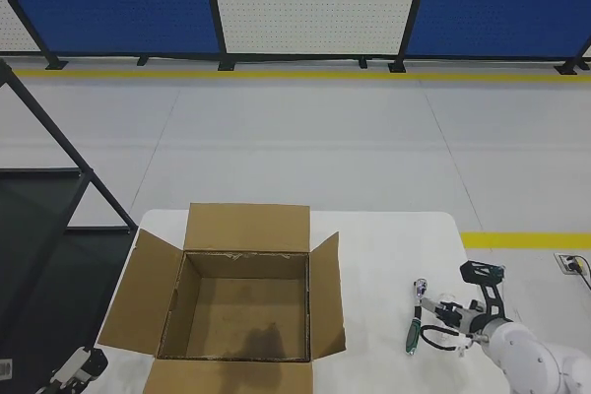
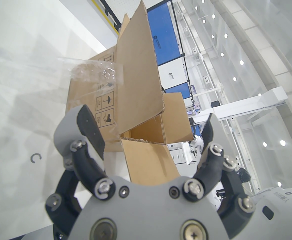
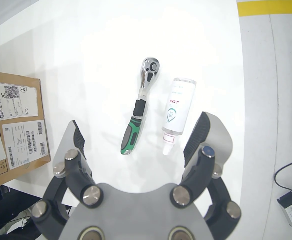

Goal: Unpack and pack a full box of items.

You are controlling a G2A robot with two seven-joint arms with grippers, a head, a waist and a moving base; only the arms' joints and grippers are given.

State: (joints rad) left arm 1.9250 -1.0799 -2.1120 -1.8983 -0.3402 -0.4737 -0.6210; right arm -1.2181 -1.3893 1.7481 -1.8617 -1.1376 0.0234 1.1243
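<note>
Right tool [image 3: 139,123]: released, jaws spread wide, nothing between them. It hangs over the counter [image 1: 394,256], out past the right flap of the cardboard box [image 1: 246,227].

Under it a ratchet wrench [image 3: 141,106] lies flat, green and grey grip toward the tool, chrome head away. A small white spray bottle [image 3: 178,106] lies just beside the wrench, roughly parallel, on the side away from the box, nozzle toward the tool. I see no contact between the two.

Left tool [image 2: 147,113]: also released, jaws apart and holding nothing, low by the box's near left corner.

The box stands open on the counter, all four flaps folded out. A loose strip of clear tape [image 2: 96,72] hangs off its side, and shipping labels [image 3: 16,136] are stuck on the right side wall.
</note>
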